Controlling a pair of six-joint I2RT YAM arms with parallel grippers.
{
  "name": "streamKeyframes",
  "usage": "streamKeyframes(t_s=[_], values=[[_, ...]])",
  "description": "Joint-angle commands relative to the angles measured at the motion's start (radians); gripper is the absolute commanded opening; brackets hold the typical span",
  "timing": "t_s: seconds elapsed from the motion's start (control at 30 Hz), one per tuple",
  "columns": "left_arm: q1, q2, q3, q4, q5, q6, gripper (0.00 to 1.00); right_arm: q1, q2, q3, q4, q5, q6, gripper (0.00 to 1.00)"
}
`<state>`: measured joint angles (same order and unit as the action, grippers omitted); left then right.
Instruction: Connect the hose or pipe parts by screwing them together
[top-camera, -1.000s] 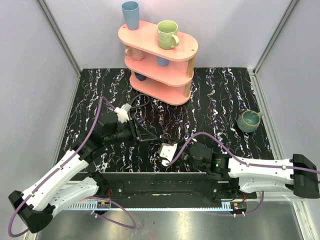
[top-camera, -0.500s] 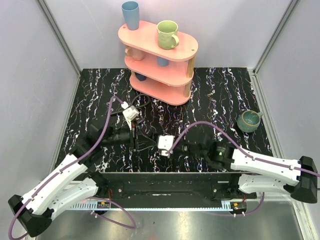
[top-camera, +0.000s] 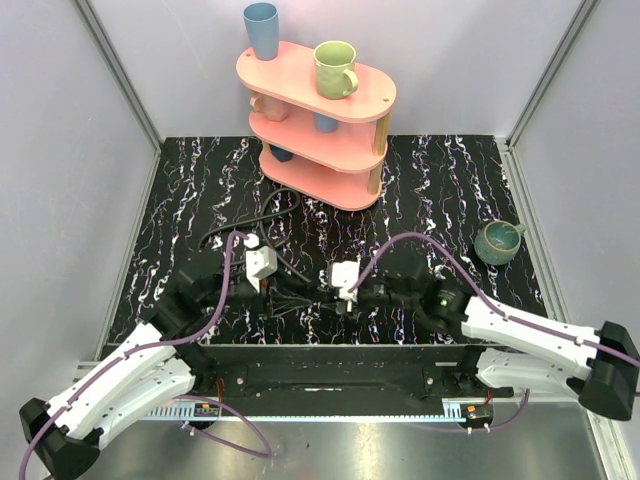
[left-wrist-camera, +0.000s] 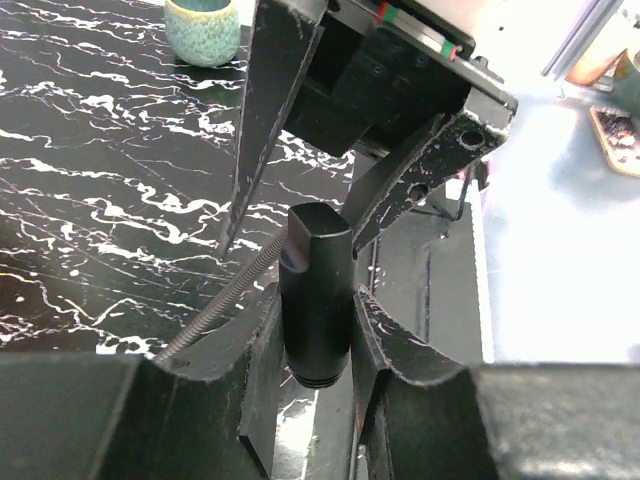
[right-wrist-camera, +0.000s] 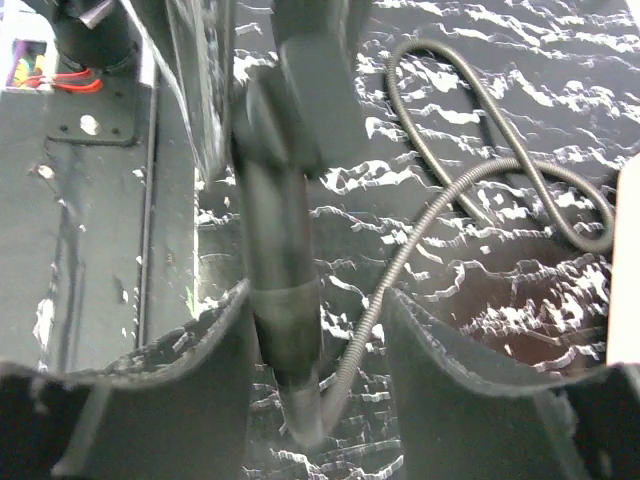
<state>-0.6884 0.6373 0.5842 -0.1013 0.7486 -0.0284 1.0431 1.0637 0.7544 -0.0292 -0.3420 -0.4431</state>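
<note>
The left wrist view shows my left gripper (left-wrist-camera: 318, 322) shut on a black cylindrical fitting (left-wrist-camera: 315, 290), whose threaded end points toward the camera. A thin ribbed black hose (left-wrist-camera: 215, 305) trails off it to the left. Facing it, my right gripper (right-wrist-camera: 318, 308) stands open around the same fitting (right-wrist-camera: 280, 250). Its left finger is close beside the part and its right finger stands well apart. The hose (right-wrist-camera: 470, 180) curls into a loop behind. From above, the left gripper (top-camera: 288, 290) and right gripper (top-camera: 330, 295) meet at the near middle of the table, and hose loops (top-camera: 255, 218) lie behind them.
A pink three-tier shelf (top-camera: 315, 110) with mugs and a blue cup stands at the back centre. A green mug (top-camera: 497, 241) sits at the right on the dark marbled table (top-camera: 440, 180). The black base rail (top-camera: 320, 365) runs along the near edge.
My right gripper has opened its jaws. The left arm has drawn toward the near middle, bringing the fitting down and nearer.
</note>
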Motion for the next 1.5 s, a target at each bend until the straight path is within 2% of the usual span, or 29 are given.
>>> streamKeyframes(t_s=[0.0,0.1,0.13,0.17,0.27,0.43,0.67,0.8,0.93,0.97,1.03,1.07,1.13,1.17,1.27,1.3,1.33,1.37,1.4,1.47], values=[[-0.010,-0.042,0.002,0.195,-0.064,-0.234,0.00,-0.012,-0.164,-0.137,0.153,0.122,0.021,0.62],[-0.011,-0.050,0.029,0.123,-0.245,-0.384,0.00,-0.014,-0.223,-0.209,0.205,0.187,0.021,0.77],[-0.010,-0.044,0.058,0.050,-0.291,-0.413,0.00,-0.012,-0.223,-0.219,0.237,0.205,0.021,0.80],[-0.010,-0.021,0.080,0.005,-0.381,-0.441,0.00,-0.012,-0.223,-0.222,0.251,0.219,0.014,0.79],[-0.005,0.056,0.186,-0.170,-0.489,-0.557,0.00,-0.011,-0.205,-0.234,0.330,0.250,-0.023,0.79],[0.006,0.153,0.324,-0.302,-0.414,-0.767,0.00,0.018,-0.160,-0.270,0.517,0.334,-0.133,0.78],[0.033,0.136,0.316,-0.304,-0.342,-1.027,0.00,0.032,-0.093,-0.234,0.561,0.336,-0.243,0.75],[0.041,0.137,0.289,-0.278,-0.281,-1.122,0.00,0.046,-0.053,-0.192,0.568,0.310,-0.253,0.69],[0.043,0.128,0.258,-0.268,-0.285,-1.157,0.00,0.092,-0.007,-0.155,0.560,0.337,-0.281,0.60],[0.043,0.124,0.256,-0.270,-0.291,-1.160,0.00,0.103,-0.001,-0.149,0.564,0.362,-0.289,0.51],[0.046,0.124,0.255,-0.279,-0.290,-1.170,0.00,0.129,0.016,-0.138,0.563,0.388,-0.293,0.40],[0.044,0.125,0.256,-0.282,-0.285,-1.171,0.00,0.133,0.018,-0.135,0.558,0.390,-0.295,0.19],[0.044,0.125,0.259,-0.281,-0.285,-1.156,0.00,0.138,0.021,-0.125,0.539,0.391,-0.286,0.00],[0.046,0.127,0.262,-0.275,-0.285,-1.130,0.00,0.138,0.019,-0.121,0.528,0.391,-0.266,0.00],[0.046,0.128,0.264,-0.157,-0.206,-0.874,0.00,0.137,0.016,-0.087,0.445,0.371,-0.220,0.00],[0.046,0.128,0.261,-0.129,-0.175,-0.716,0.00,0.132,0.025,-0.069,0.427,0.345,-0.212,0.00],[0.046,0.130,0.261,-0.126,-0.160,-0.637,0.00,0.124,0.031,-0.060,0.392,0.303,-0.203,0.00],[0.046,0.130,0.264,-0.138,-0.173,-0.566,0.00,0.086,0.050,-0.043,0.381,0.263,-0.169,0.00],[0.046,0.128,0.267,-0.153,-0.190,-0.403,0.00,0.068,0.061,-0.030,0.371,0.183,-0.149,0.00],[0.046,0.105,0.264,-0.176,-0.221,-0.255,0.00,0.034,0.079,0.003,0.319,0.118,-0.106,0.00]])
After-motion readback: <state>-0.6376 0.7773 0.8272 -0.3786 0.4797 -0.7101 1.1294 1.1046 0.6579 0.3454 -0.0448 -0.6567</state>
